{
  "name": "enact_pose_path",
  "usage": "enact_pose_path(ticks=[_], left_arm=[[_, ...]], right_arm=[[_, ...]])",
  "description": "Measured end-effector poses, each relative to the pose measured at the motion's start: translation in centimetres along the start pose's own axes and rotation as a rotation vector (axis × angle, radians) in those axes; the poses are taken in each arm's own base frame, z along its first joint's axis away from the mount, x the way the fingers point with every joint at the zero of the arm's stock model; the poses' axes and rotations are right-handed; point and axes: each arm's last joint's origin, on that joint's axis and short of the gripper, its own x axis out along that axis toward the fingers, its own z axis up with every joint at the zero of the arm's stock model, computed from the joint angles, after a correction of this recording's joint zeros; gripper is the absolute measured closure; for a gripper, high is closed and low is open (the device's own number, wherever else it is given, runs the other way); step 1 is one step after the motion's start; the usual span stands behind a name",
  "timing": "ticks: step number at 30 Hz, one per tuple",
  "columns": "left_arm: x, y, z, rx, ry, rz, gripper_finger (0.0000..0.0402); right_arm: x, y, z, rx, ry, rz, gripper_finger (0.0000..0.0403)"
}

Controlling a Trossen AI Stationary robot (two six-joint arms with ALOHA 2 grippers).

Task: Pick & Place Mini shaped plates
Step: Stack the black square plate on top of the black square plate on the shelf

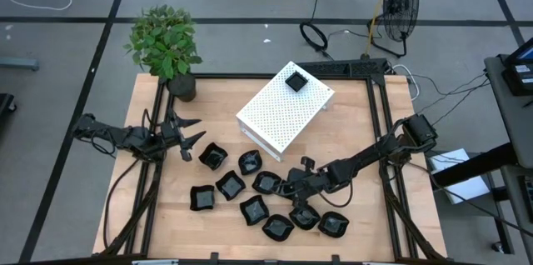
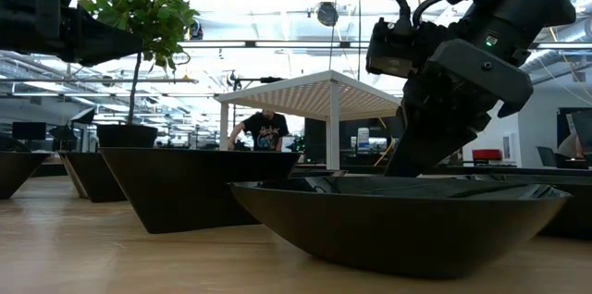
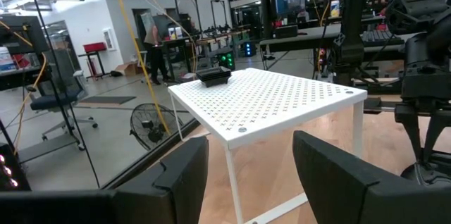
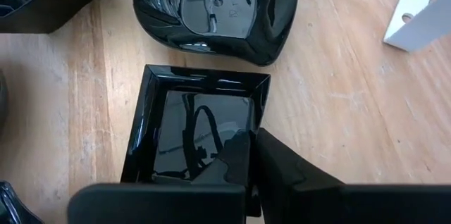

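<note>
Several glossy black mini plates point(image 1: 231, 186) lie on the wooden table near its near edge. One more plate point(image 1: 296, 80) sits on top of the white perforated box point(image 1: 283, 111); the left wrist view also shows this plate point(image 3: 213, 76). My right gripper point(image 1: 291, 187) reaches in from the table's right, down among the plates, and is shut on a small square plate point(image 4: 197, 125). A petal-rimmed plate point(image 4: 215, 9) lies just beyond that one. My left gripper point(image 1: 190, 132) hovers open at the table's left, by the plant pot, pointing at the box. My right gripper pinches the square plate's side wall point(image 4: 259, 115) with one finger point(image 4: 236, 152) inside the dish and the other finger point(image 4: 289, 171) outside it. The fingers slant down from above, from the table's right. The plate looks level, with its base on the table.
A potted plant point(image 1: 166, 44) stands at the table's far left corner. The white box fills the table's far middle. In the low view a wide plate point(image 2: 398, 220) stands close to the camera, in front of the right gripper point(image 2: 435, 132). Bare wood lies at the near left.
</note>
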Motion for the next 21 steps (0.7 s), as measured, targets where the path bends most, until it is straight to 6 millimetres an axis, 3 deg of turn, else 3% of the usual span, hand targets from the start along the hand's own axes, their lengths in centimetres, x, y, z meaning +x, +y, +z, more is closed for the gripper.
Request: enact_pose_path(ticks=[4, 21], left_arm=[[0.0, 0.0, 0.0, 0.000, 0.000, 0.000, 0.0190], [0.0, 0.0, 0.0, 0.000, 0.000, 0.000, 0.0190]], right_arm=[[-1.5, 0.0, 0.8, -0.011, -0.025, 0.042, 0.0400], [-12.1, -2.0, 4.6, -0.083, -0.279, 0.148, 0.0400]])
